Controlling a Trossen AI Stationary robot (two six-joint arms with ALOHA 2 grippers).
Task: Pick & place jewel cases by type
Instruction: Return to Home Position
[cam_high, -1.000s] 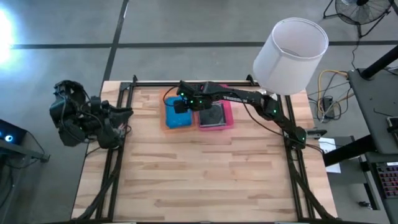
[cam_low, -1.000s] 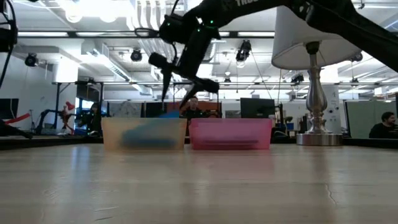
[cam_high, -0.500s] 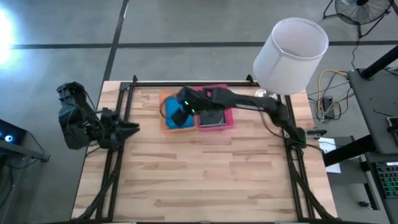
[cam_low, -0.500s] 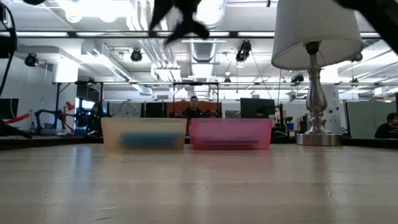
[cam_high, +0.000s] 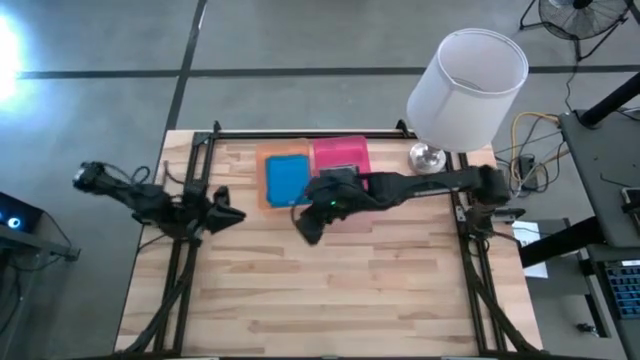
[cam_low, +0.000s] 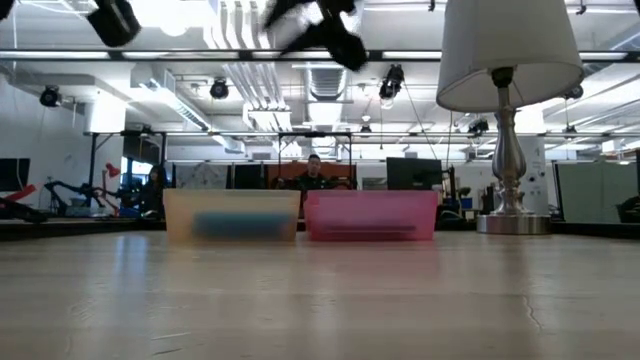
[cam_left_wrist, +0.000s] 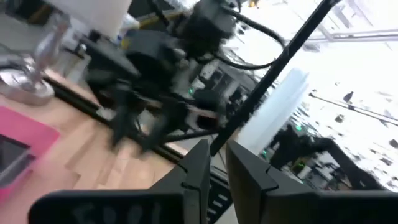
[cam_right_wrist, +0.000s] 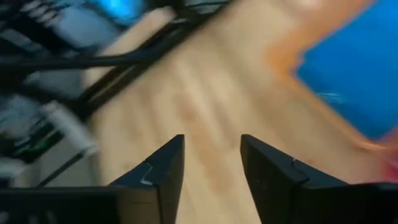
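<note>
A bright blue jewel case (cam_high: 287, 178) lies flat in the orange tray (cam_high: 266, 190), and shows as a blue band (cam_low: 238, 226) in the low view. A dark case (cam_high: 342, 165) lies in the pink tray (cam_high: 340, 150), partly under my right arm. My right gripper (cam_high: 307, 228) is open and empty, raised over bare wood just near of the orange tray; its wrist view shows its fingers (cam_right_wrist: 208, 168) with the blue case (cam_right_wrist: 348, 81) beyond them. My left gripper (cam_high: 228, 216) is shut and empty over the table's left edge (cam_left_wrist: 216, 168).
A white-shaded lamp (cam_high: 467, 75) stands on its metal base (cam_high: 428, 157) at the far right corner, beside the pink tray (cam_low: 370, 216). Black frame rails (cam_high: 190, 200) run along the table's edges. Bare wood (cam_high: 330, 290) spreads across the near half.
My right gripper has risen from above the orange tray and swung toward the near edge, out over bare wood. My left arm has unfolded and stretched toward the table's right, bringing its gripper over the left edge. The blue case, tilted up in the orange tray before, now lies flat; the dark case has stayed put.
</note>
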